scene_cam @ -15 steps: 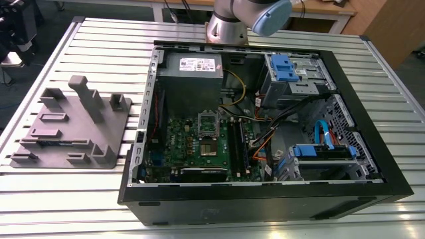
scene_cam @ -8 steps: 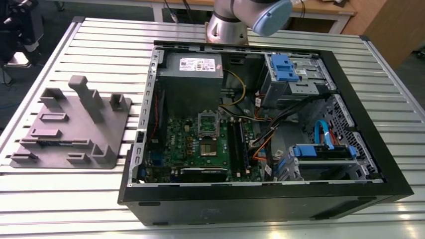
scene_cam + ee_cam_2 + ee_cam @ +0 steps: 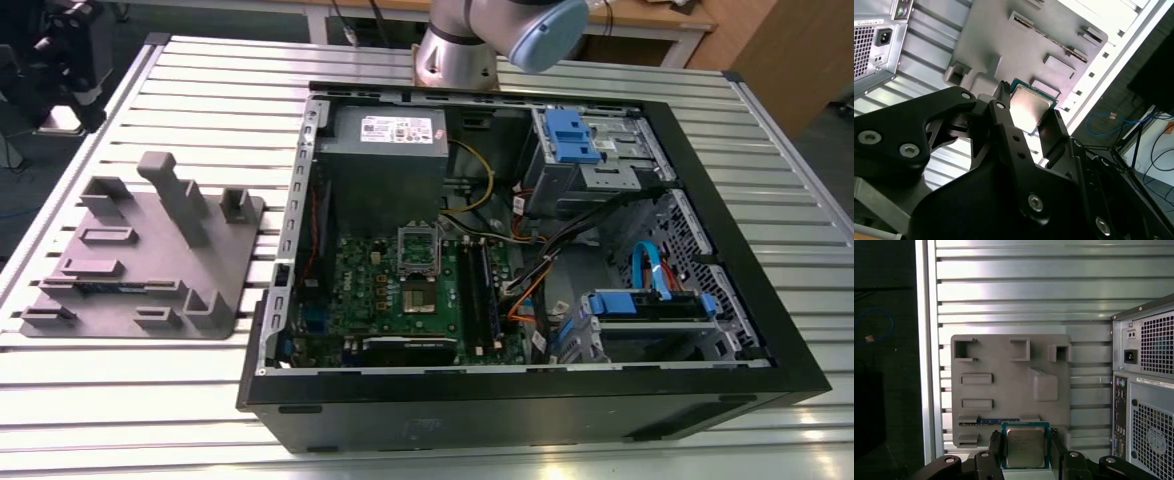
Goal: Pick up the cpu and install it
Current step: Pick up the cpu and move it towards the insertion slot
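One cpu (image 3: 1025, 444), one pincer (image 3: 1026, 455), one grey holder (image 3: 150, 268), one computer case (image 3: 534, 398)

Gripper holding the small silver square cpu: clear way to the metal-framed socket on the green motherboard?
Probably yes: the gripper grips the cpu, the black case lies open, and the socket sits uncovered, cables beside it, not over it.

Gripper (image 3: 1029, 116) fingers (image 3: 1053, 136) pinching cpu (image 3: 1030, 102) by opposite edges

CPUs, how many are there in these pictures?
1. The cpu is clamped in the gripper in the first wrist view. I see no other in the case, though cables cover parts of it.
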`<state>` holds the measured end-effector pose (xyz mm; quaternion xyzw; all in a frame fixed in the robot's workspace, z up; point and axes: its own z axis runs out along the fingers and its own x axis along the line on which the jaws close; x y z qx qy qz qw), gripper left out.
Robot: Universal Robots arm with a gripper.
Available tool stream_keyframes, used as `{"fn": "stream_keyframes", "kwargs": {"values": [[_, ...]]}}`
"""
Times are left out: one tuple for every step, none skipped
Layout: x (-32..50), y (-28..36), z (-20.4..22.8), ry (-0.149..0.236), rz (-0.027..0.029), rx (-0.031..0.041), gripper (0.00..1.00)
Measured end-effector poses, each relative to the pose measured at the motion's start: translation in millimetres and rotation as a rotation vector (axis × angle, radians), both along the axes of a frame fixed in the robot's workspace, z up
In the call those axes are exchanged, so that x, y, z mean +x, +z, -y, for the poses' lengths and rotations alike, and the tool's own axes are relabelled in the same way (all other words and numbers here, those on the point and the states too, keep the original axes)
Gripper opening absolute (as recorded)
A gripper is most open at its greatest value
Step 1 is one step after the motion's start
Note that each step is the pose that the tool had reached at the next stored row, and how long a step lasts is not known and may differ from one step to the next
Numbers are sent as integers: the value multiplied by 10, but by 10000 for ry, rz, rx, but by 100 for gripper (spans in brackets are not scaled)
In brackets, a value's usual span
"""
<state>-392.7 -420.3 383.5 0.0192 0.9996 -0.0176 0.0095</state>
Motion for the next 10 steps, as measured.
{"fn": "stream_keyframes", "kwargs": {"values": [[22, 0, 0, 0, -1, -1, 47], [45, 0, 0, 0, -1, -1, 47], [69, 0, 0, 0, -1, 0, 47], [93, -1, 0, -1, 0, 0, 47], [119, -1, 0, 0, 0, 0, 47], [144, -1, 0, -1, -1, 0, 47], [167, -2, 0, 0, 0, -1, 47], [190, -1, 0, -1, -2, -1, 47], [215, -2, 0, -1, -1, -1, 47], [239, -2, 0, 0, -1, 0, 47]]}}
